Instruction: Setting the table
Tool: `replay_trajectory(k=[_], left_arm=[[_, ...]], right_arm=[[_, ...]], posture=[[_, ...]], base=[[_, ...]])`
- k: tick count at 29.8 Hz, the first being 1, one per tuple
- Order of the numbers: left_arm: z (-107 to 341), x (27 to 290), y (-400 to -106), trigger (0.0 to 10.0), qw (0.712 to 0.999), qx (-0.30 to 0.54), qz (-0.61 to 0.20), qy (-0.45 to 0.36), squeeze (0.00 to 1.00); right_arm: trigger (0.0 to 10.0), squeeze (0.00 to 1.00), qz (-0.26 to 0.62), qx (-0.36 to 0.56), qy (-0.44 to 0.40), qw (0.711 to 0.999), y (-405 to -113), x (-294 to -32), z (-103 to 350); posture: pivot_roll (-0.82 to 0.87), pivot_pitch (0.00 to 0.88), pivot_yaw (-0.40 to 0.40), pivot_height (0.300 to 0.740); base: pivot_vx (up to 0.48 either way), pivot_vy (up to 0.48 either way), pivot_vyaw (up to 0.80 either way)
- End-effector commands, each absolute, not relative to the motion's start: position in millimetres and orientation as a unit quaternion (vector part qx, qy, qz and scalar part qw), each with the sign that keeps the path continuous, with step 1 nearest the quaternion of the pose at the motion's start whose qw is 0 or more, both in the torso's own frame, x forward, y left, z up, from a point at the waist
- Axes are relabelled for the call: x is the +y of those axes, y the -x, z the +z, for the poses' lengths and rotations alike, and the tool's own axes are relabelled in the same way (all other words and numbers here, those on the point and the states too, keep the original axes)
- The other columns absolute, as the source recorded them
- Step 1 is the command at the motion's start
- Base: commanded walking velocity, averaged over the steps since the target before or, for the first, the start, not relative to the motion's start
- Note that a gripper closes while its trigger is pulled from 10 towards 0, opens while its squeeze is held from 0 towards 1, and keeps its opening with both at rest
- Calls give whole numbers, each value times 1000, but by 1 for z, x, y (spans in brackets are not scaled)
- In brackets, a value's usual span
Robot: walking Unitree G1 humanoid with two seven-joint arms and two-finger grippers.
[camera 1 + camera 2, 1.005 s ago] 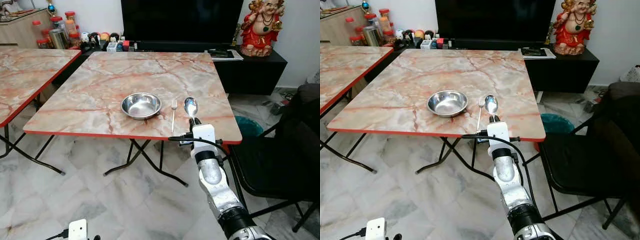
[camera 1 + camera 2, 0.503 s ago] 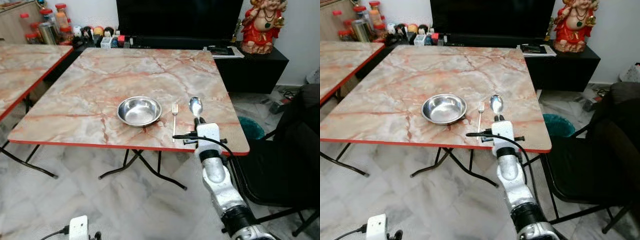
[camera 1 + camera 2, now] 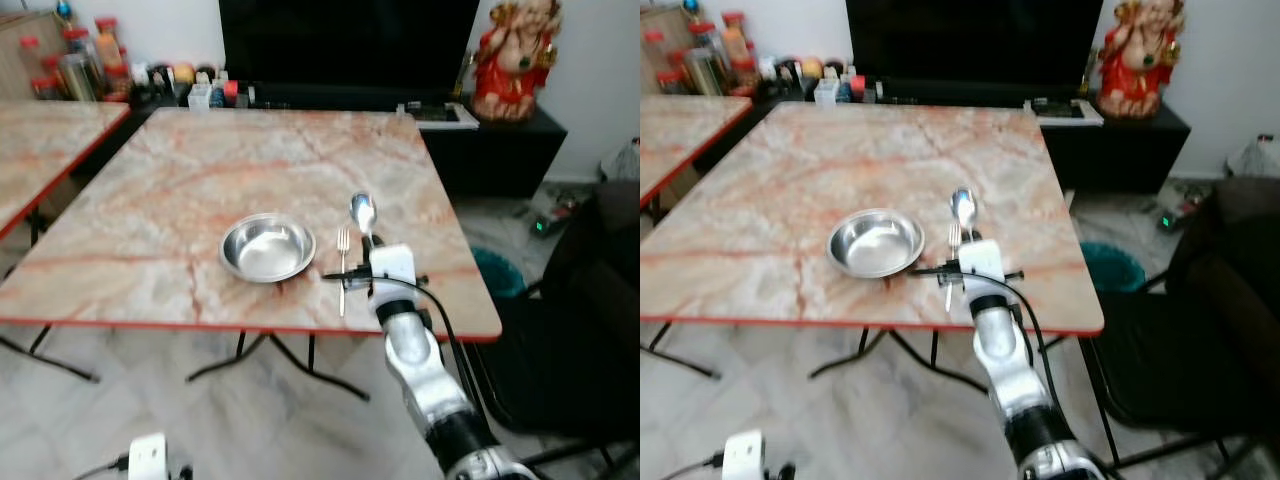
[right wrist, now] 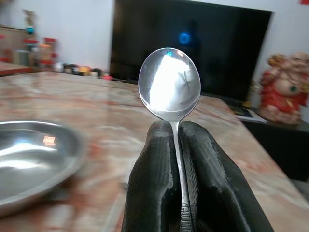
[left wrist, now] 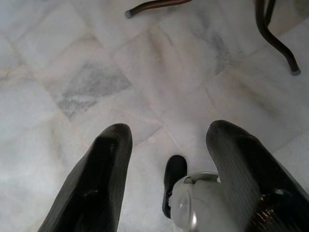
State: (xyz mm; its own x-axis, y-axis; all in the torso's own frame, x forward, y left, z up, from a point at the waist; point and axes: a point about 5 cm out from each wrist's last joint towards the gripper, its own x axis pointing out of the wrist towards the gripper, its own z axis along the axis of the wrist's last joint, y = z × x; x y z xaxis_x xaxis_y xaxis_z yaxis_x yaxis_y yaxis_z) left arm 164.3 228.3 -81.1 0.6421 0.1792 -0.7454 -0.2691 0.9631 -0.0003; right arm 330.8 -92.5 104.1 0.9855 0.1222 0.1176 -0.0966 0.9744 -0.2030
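Spoon (image 4: pixel 169 85): steel, its handle pinched between the fingers of my right claw (image 4: pixel 176 133), bowl forward, above the worktop (image 3: pixel 180 190) just right of the fork (image 3: pixel 343 262). Fork lies beside the steel bowl (image 3: pixel 266 247). My left claw (image 5: pixel 169 145): hanging over the floor tiles (image 5: pixel 63 58), fingers parted, holding nothing.

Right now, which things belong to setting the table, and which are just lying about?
Job: spoon in right claw, fork, bowl, table.
Lying about: statue, TV, jars, chair, second table.
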Motion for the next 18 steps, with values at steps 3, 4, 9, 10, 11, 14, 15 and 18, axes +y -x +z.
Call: replay_trajectory(k=[3,4,9,10,11,14,15,18], left_arm=[[-84,223,-161,10000,901,413,120,60,0],[-84,223,-161,10000,901,414,120,60,0],[-84,223,-160,10000,901,414,120,59,0],[-84,223,-160,10000,901,413,120,59,0],[-84,223,-160,10000,901,414,119,59,0],[-85,222,-160,10000,900,418,113,57,0],[-85,221,-160,10000,900,418,111,56,0],[-85,220,-160,10000,900,419,108,57,0]], right_arm=[[10000,0,35,-60,93,993,-331,-104,103],[10000,0,33,-59,92,993,-331,-104,102],[10000,0,31,-56,90,994,-330,-104,102],[10000,0,31,-56,89,994,-330,-104,101],[10000,0,30,-55,86,994,-330,-104,101],[10000,0,30,-47,84,995,-330,-104,99],[10000,0,28,-40,83,995,-331,-104,97],[10000,0,13,-18,71,997,-330,-107,91]], posture=[[37,0,3,740],[37,0,3,740],[40,0,3,740],[40,0,4,740],[38,0,6,740],[38,0,7,740],[37,0,9,740],[42,0,8,740]], base=[[280,0,0],[281,0,0],[282,0,0],[281,0,0],[281,0,0],[259,0,0],[0,0,0],[0,0,0]])
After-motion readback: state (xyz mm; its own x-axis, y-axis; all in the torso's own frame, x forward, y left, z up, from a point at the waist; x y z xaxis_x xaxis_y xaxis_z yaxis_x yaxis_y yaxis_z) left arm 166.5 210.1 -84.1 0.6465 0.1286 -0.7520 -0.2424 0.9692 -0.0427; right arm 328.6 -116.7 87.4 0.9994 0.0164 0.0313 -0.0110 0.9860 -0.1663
